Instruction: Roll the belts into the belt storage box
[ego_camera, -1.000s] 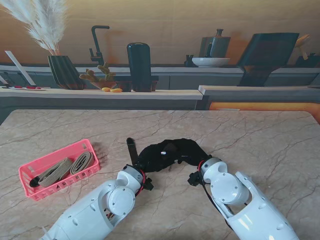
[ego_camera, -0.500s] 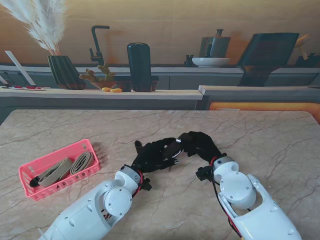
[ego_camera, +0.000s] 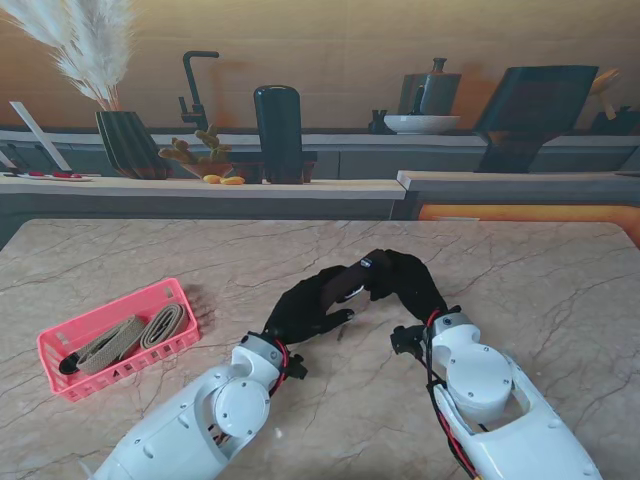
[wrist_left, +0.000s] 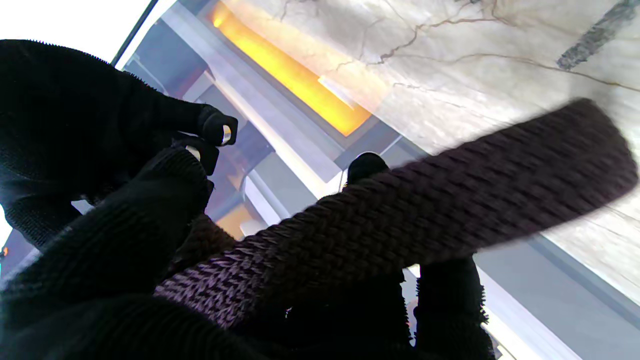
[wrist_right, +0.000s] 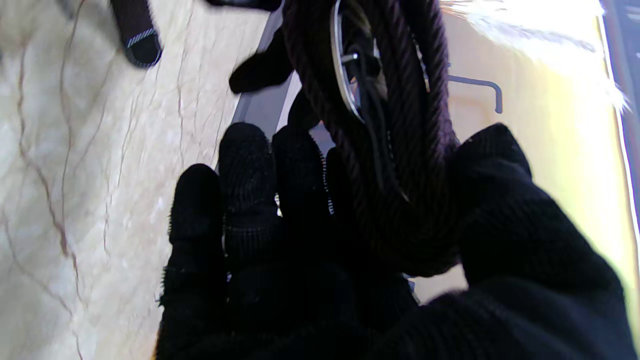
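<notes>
A dark woven belt (ego_camera: 350, 284) is held off the table between both black-gloved hands in the middle. Across the fingers of my part-open left hand (ego_camera: 305, 310) lies its loose strap, which runs broad and blurred across the left wrist view as belt (wrist_left: 430, 200). My right hand (ego_camera: 405, 280) closes on the buckle end; the right wrist view shows the belt (wrist_right: 395, 150) looped with a metal buckle (wrist_right: 345, 65) against the palm. The pink belt storage box (ego_camera: 60, 345) sits at the left with two tan rolled belts (ego_camera: 135, 335) inside.
A raised ledge runs along the table's far edge, carrying a dark vase (ego_camera: 130, 140) with pampas grass, a small cactus pot (ego_camera: 200, 155) and a black cylinder (ego_camera: 278, 132). Marble table (ego_camera: 520, 280) stretches to the right.
Both hands have risen higher and moved farther from me with the belt; the strap end that lay on the table at the left is now drawn up.
</notes>
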